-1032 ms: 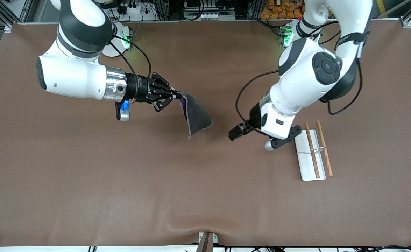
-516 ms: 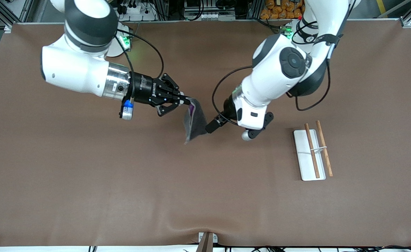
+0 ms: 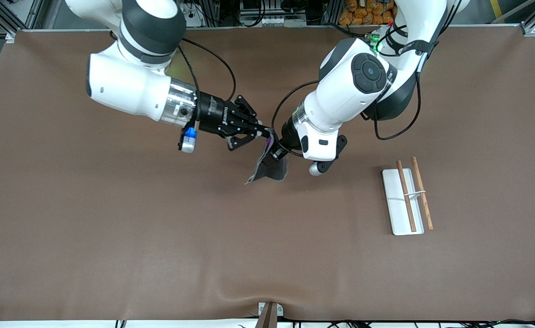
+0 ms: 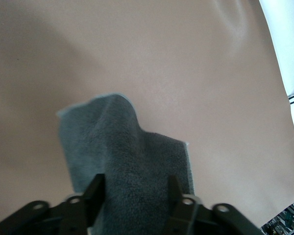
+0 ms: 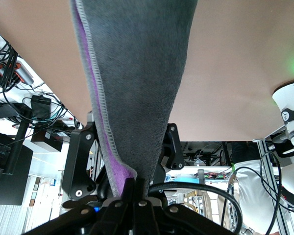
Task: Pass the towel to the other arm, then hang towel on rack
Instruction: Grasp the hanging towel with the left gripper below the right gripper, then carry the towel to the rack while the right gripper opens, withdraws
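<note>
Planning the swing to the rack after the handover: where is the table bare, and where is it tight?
Bare brown table spans the strip nearest the front camera and lies around the white-based, wooden-rod rack. Crowded mid-table: right gripper and left gripper meet on the grey-purple towel.

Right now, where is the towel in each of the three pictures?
Front view: the towel hangs mid-table between the right gripper and the left gripper.
Left wrist view: its grey face fills the lower middle, between the left gripper's open fingers.
Right wrist view: it runs down the centre, pinched by the right gripper.
Shared landmark: the brown table.
</note>
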Motion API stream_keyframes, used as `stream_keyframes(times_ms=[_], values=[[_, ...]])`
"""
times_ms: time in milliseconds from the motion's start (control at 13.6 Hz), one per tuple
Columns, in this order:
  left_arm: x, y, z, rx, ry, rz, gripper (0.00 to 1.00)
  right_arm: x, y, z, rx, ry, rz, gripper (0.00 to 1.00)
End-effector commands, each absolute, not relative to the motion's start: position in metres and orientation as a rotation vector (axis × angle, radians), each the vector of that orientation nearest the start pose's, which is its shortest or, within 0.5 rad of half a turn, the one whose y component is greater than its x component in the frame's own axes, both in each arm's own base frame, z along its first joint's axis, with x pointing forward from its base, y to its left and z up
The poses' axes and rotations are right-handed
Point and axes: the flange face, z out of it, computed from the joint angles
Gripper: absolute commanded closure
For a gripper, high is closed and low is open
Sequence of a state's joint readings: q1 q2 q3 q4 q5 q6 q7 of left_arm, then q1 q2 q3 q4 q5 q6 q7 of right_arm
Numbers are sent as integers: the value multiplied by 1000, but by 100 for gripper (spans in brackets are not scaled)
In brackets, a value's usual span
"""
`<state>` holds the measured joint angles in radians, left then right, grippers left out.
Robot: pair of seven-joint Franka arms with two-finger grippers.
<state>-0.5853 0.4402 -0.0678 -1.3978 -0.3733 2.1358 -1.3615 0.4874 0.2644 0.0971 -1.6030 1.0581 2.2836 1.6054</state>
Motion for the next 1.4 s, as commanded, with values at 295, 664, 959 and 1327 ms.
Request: stream_keyframes(times_ms=[295, 664, 959, 1327], values=[[577, -421, 503, -3236, -1521, 270, 100, 566, 393, 539, -1547, 1616, 841, 100], [601, -363, 517, -3257, -1418, 252, 100, 567, 390, 539, -1527, 1637, 856, 82], [627, -291, 510, -3305, -1174, 260, 100, 568, 387, 534, -1587, 1654, 807, 0], [656, -187, 485, -3335, -956, 322, 100, 575, 331, 548, -1811, 1623, 824, 0]])
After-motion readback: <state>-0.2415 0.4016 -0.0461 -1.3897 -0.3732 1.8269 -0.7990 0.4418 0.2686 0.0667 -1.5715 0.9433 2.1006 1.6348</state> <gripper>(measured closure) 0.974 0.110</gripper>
